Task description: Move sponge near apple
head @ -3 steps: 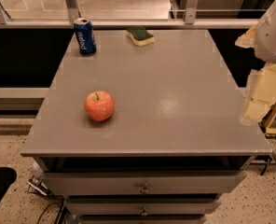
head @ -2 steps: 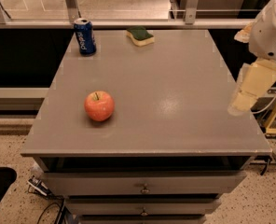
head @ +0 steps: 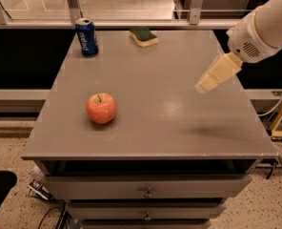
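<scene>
The sponge (head: 144, 36), pale yellow with a dark green top, lies at the far edge of the grey table (head: 150, 104), near its middle. The red-orange apple (head: 101, 108) sits at the front left of the table. My gripper (head: 205, 83) hangs above the right part of the table, pointing down and left. It is well to the right of the apple and well in front and to the right of the sponge. It holds nothing that I can see.
A blue soda can (head: 87, 37) stands upright at the far left of the table, left of the sponge. Drawers (head: 148, 192) run below the table front. A railing (head: 131, 23) borders the far edge.
The arm has swung in from the right edge, leftward over the table. The sponge, apple and can have not moved.
</scene>
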Tool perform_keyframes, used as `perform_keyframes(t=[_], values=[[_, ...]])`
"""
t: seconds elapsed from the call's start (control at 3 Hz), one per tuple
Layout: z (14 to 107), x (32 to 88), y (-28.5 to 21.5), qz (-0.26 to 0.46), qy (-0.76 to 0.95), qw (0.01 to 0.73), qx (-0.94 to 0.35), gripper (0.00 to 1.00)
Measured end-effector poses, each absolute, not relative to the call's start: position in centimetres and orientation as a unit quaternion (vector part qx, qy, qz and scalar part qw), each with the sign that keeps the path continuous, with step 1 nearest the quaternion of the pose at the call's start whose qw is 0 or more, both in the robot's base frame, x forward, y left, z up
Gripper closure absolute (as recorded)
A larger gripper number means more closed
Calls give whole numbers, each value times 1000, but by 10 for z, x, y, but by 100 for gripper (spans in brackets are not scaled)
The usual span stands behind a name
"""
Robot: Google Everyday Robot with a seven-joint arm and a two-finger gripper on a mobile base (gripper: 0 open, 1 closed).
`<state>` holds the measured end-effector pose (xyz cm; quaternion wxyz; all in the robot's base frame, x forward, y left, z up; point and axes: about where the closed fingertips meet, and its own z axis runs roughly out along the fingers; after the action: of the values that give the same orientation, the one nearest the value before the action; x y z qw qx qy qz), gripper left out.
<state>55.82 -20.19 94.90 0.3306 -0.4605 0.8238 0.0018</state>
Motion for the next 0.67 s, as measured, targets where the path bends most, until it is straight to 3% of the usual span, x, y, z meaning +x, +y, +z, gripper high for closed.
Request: perform_keyframes(t=[0.67], values=[[942,650,-157,54,789,467,-395,0]])
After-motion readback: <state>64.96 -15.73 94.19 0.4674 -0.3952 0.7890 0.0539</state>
